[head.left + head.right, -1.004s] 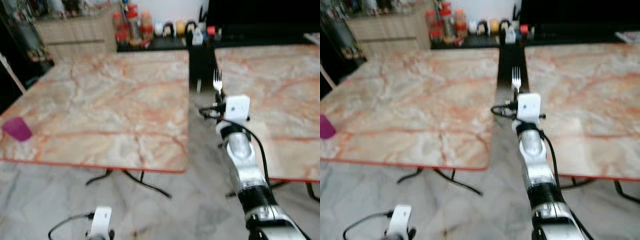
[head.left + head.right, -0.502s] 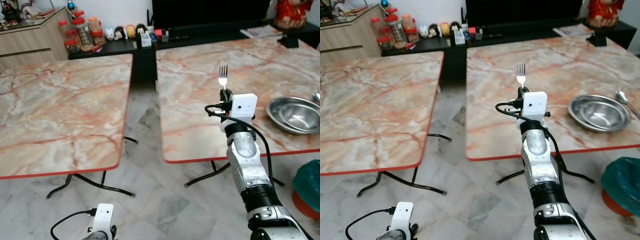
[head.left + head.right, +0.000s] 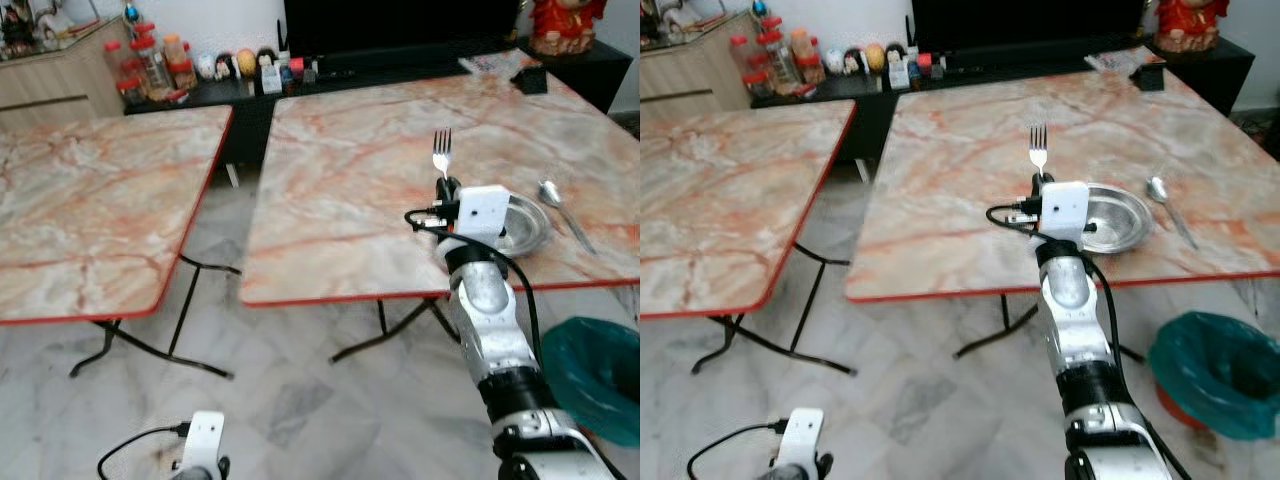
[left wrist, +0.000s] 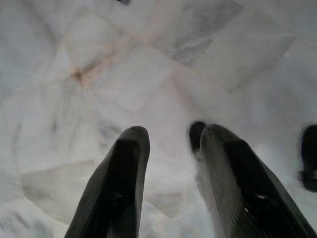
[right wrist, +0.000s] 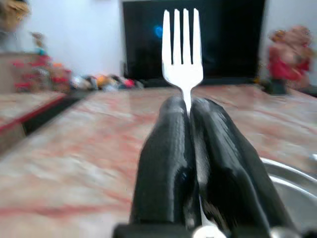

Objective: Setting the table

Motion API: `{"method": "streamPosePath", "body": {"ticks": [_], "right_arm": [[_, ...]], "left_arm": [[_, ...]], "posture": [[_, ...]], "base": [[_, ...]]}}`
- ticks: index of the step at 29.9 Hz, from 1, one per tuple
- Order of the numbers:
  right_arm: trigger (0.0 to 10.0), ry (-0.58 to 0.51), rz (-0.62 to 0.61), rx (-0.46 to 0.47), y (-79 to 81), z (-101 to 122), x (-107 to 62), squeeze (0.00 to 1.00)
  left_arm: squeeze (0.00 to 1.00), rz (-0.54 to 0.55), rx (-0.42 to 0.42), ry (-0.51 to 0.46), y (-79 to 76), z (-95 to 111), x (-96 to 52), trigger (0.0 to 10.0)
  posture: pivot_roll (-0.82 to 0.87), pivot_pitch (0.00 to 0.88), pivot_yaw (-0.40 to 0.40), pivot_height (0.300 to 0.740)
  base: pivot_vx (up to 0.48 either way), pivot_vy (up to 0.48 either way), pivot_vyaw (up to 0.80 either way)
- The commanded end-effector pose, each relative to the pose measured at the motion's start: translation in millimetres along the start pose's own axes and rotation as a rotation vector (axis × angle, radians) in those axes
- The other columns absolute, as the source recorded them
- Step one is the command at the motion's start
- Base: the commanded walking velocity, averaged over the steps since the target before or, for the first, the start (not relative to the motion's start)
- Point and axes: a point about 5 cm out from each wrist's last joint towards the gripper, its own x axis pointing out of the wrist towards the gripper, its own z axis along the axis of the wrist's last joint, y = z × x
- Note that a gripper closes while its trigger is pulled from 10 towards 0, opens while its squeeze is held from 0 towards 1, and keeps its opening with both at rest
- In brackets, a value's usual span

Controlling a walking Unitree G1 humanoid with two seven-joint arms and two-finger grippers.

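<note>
Camera swung right; right claw [image 5: 188,106] holds fork [image 3: 441,155] upright, tines up.

Marbled desk [image 3: 350,170] mid-frame, carrying steel bowl [image 3: 525,225] and spoon [image 3: 560,205] at right edge; second desk [image 3: 90,200] left.

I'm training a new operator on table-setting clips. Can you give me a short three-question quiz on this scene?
1. True or false: the right gripper is shut on a fork held with its prongs up.
2. What lies on the table to the right of the metal bowl? A) knife B) spoon C) cup
3. What does the left gripper hang over?

Key: 1 true; 2 B, a spoon; 3 the tiled floor.
</note>
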Motion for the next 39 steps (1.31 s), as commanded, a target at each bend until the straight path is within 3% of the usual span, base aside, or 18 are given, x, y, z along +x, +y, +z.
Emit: {"method": "streamPosePath", "body": {"ticks": [1,21,39], "right_arm": [[10.0,-0.035,0.004,0.008,2.9,10.2,5.5,0.00],[10.0,-0.012,-0.012,-0.002,-2.1,6.4,2.9,0.00],[10.0,-0.007,-0.017,-0.006,-3.9,5.5,1.8,0.00]], "left_arm": [[0.00,0.003,0.010,0.012,2.3,-0.9,0.0,10.0],[0.00,0.004,0.009,0.021,3.2,-5.6,-0.8,10.0],[0.00,0.014,-0.033,0.016,5.3,-8.8,-1.6,10.0]], "posture": [[-0.11,0.000,0.124,0.740],[-0.11,0.000,0.123,0.740],[-0.11,0.000,0.122,0.740]], "base": [[0.000,-0.480,0.00],[0.000,-0.473,0.00],[0.049,0.000,0.00]]}}
